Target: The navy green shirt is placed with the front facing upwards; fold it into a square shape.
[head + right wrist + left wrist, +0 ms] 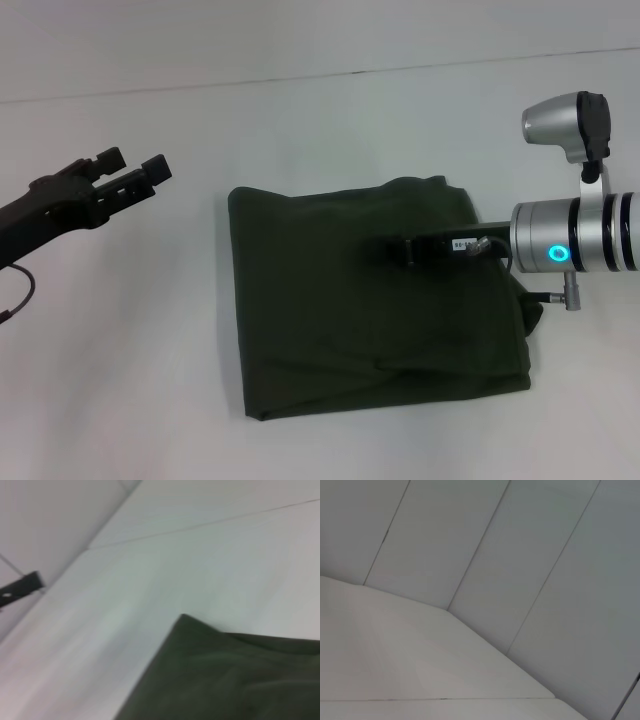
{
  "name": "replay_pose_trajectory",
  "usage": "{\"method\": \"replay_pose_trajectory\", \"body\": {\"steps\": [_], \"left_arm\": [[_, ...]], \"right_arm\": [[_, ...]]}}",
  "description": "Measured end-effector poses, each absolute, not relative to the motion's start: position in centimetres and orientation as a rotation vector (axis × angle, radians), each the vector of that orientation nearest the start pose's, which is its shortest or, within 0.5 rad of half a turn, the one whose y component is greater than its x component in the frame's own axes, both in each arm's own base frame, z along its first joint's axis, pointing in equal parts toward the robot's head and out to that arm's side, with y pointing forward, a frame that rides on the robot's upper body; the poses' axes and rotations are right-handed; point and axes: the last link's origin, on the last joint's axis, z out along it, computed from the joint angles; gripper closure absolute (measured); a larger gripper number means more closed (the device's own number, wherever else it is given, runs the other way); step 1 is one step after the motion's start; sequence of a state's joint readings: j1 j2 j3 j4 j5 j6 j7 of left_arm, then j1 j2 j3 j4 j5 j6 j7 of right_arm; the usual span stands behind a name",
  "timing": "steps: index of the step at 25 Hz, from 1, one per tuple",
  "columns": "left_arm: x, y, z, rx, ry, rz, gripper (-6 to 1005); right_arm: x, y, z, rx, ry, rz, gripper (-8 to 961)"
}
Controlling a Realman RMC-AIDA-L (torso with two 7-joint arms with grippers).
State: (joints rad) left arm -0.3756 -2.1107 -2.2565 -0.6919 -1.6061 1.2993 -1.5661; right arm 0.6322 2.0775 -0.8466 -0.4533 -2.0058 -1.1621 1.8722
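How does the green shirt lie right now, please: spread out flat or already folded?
Folded: the navy green shirt lies as a compact, roughly square block, with no sleeves showing.

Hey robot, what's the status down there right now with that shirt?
Left gripper open, off to the shirt's left. Right gripper over the shirt. Navy green shirt folded roughly square on the table. Nothing in the way.

navy green shirt (225,680) corner, white table (200,570)

One shirt (340,300), two hands (135,172)
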Motion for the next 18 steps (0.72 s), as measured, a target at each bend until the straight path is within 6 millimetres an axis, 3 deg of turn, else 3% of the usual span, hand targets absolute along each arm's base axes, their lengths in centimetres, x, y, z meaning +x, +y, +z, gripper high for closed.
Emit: {"method": "replay_pose_trajectory", "body": {"steps": [8,18], "left_arm": [[-27.3,33.9,0.8,-2.270,-0.987,-0.995,82],[-27.5,34.0,1.0,-2.259,-0.988,-0.983,82]], "right_arm": [[28.5,36.3,-5.7,-2.388,1.388,0.447,914],[26.4,35.6,-4.2,-2.508,1.287,0.661,862]]}}
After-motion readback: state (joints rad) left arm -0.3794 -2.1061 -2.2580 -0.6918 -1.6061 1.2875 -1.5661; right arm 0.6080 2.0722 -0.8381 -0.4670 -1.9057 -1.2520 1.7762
